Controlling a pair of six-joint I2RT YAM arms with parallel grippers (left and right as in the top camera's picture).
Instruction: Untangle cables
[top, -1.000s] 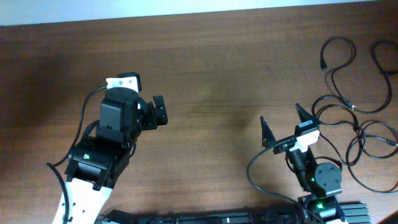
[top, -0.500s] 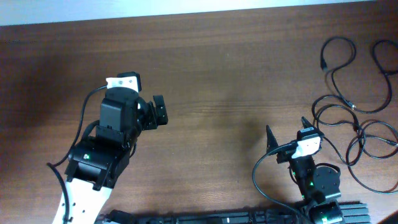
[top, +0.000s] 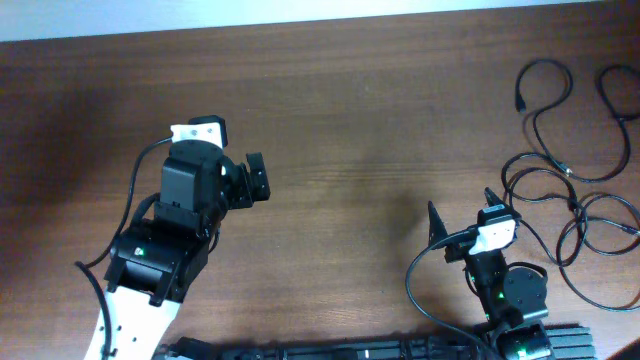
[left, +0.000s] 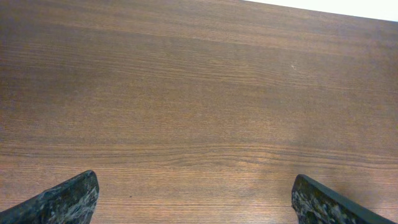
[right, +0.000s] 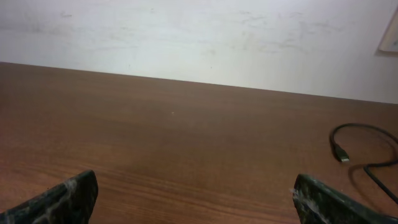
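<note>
The cables (top: 566, 171) lie in loose loops on the right far part of the brown wooden counter (top: 350, 110), some loops crossing over each other, and one reaches to the right edge of the overhead view. The right gripper (top: 461, 205) stands just to the left of them, near the front edge, with its two fingers wide apart and nothing between them; it does not touch any cable. In the right wrist view, one plug end (right: 341, 153) with its cord is seen on the counter at the right side, in front of a white wall (right: 199, 37). The left gripper (left: 198, 198) is well apart from the cables, over bare wood on the left side, its fingers also spread wide and holding nothing.
</note>
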